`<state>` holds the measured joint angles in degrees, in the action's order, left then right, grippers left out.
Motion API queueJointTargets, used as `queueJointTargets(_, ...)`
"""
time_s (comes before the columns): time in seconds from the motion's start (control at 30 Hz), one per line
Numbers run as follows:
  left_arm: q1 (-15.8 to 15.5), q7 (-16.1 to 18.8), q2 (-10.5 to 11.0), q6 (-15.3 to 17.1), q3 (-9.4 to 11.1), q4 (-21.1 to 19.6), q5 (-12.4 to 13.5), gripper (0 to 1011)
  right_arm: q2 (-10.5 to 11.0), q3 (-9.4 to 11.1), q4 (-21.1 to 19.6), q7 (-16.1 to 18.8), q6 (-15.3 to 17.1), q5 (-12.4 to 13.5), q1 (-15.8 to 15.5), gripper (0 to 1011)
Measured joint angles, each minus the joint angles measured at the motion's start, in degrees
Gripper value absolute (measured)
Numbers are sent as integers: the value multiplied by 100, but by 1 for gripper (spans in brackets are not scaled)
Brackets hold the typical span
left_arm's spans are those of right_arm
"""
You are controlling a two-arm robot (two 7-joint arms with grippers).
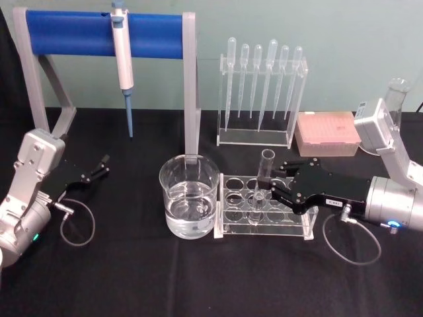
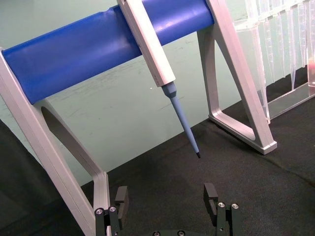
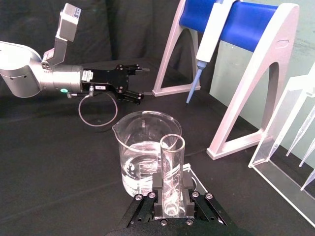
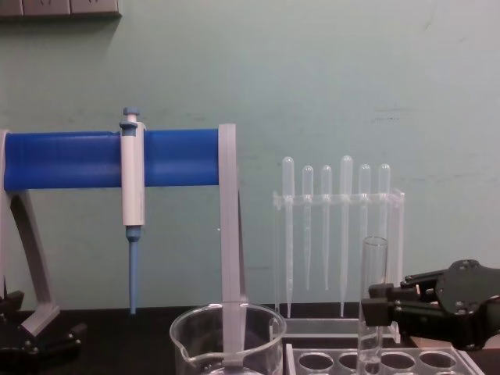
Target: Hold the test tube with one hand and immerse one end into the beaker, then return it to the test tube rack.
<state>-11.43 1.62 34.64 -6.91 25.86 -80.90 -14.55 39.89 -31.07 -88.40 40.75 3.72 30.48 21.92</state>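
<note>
- The blue-barred stand [image 1: 99, 33] rises at the far left of the black table [image 1: 132, 277], a pipettor [image 1: 123, 59] hanging from its bar; to its right at the far side stands a clear holder of plastic pipettes [image 1: 261, 79].
- The beaker [image 1: 189, 198], part-filled with clear liquid, sits near the middle, touching the left end of the clear tube rack [image 1: 264, 211].
- The right gripper [image 1: 272, 188] reaches in from the right over the rack, its jaws closed narrowly on the test tube [image 1: 263, 178], gripping around the middle of the glass (the wrist view shows the pads either side of it).
- The tube stands upright, its lower end seemingly in a rack hole, its open rim well above the jaws.
- The left gripper [image 1: 102, 165] rests at the left, well apart from the beaker, jaws spread wide and holding nothing.
- Judged step: the tube is grasped but not yet released; the dip is done.
- The next move calls for opening the right gripper to leave the tube in the rack.
</note>
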Motion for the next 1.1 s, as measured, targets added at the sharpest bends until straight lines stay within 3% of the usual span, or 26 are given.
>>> queueJointTargets(0.37,0,0,0,0,0,0,0,1000,5,3,-1,0,1,6,0,238)
queueJointTargets(0.5,0,0,0,0,0,0,0,1000,8,5,-4,-1,2,9,0,314)
queueJointTargets(0.67,0,0,0,0,0,0,0,1000,10,6,-7,-3,2,12,0,504)
queueJointTargets(1.1,0,0,0,0,0,0,0,1000,22,55,-79,16,-62,58,-35,869)
